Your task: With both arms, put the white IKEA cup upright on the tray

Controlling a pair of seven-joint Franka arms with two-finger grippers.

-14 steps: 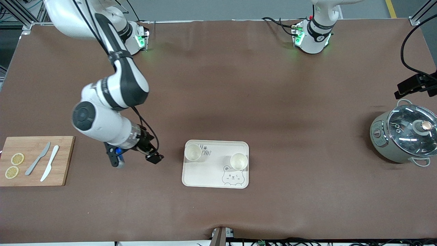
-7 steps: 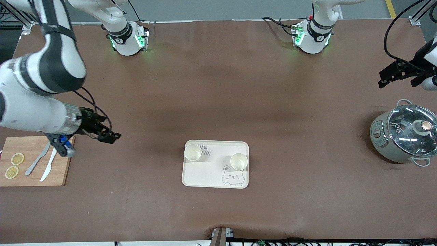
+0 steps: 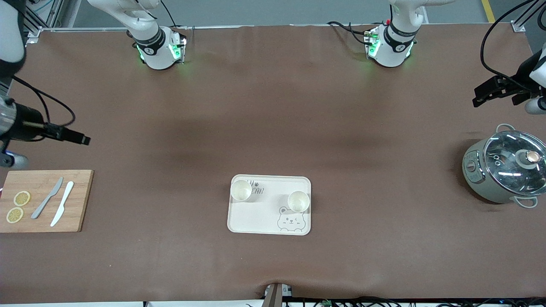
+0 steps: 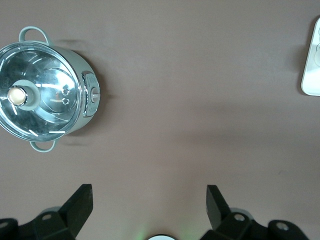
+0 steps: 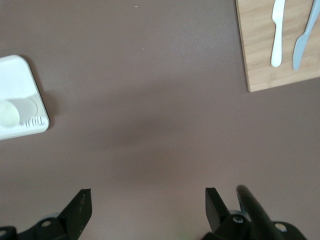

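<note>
Two white cups stand upright on the cream bear tray (image 3: pixel 256 217): one cup (image 3: pixel 241 190) at the corner nearest the right arm's end, the other cup (image 3: pixel 298 201) beside the bear face. The tray corner with a cup shows in the right wrist view (image 5: pixel 20 100), and its edge in the left wrist view (image 4: pixel 312 65). My right gripper (image 3: pixel 81 139) is open and empty, raised over bare table above the cutting board's end. My left gripper (image 3: pixel 484 94) is open and empty, raised over the table near the pot. In the wrist views the left gripper (image 4: pixel 149 197) and right gripper (image 5: pixel 148 200) have jaws wide apart.
A wooden cutting board (image 3: pixel 79 200) with two knives (image 3: pixel 55 202) and lemon slices (image 3: pixel 21 198) lies at the right arm's end; it also shows in the right wrist view (image 5: pixel 260 55). A grey pot with glass lid (image 3: pixel 505 166) stands at the left arm's end, also in the left wrist view (image 4: pixel 42 97).
My right arm has drawn back from beside the tray toward its end of the table and risen. My left gripper has shifted a little near the pot and then held. The cups and tray have not moved.
</note>
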